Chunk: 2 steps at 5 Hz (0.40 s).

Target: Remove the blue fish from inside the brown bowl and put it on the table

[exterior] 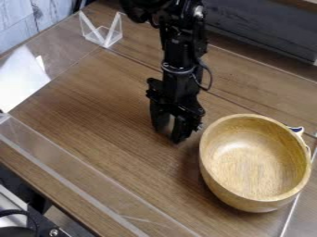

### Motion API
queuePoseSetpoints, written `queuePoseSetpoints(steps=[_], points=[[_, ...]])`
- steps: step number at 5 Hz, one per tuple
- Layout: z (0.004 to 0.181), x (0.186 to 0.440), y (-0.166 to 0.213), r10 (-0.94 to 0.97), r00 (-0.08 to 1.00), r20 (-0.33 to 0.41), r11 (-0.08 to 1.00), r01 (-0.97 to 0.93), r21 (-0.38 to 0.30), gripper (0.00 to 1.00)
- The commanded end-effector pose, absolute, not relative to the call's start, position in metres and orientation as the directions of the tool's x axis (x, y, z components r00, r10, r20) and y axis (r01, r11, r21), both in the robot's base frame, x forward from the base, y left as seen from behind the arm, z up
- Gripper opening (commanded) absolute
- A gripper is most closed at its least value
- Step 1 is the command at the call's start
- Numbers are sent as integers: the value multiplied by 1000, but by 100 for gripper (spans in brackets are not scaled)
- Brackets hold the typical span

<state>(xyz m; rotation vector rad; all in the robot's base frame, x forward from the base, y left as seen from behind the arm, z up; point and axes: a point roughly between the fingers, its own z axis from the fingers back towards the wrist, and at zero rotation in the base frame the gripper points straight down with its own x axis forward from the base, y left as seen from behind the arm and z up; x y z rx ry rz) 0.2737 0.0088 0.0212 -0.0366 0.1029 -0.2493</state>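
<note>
The brown bowl (255, 161) nearest the camera looks empty; I can see what looks like the blue fish just behind its far right rim. Beyond it my gripper (175, 130) hangs spread, holding nothing, low over the table (87, 130). Closing here risks grabbing nothing.

Dark brown wood-grain table (87, 139), glossy, clear plastic edging along near side. Brown bowl (255, 162) resting at 4 o'clock. Clear plastic stand (102, 30) at 11 o'clock, white sheet (19, 79) at 9 o'clock.
</note>
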Motion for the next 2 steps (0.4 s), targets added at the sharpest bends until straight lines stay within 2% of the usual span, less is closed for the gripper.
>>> queuePoseSetpoints(steps=[1,2], points=[[38,281,14,-248,968,-36,968,247,-30,0],[39,281,14,-251,967,-31,968,250,-31,0]])
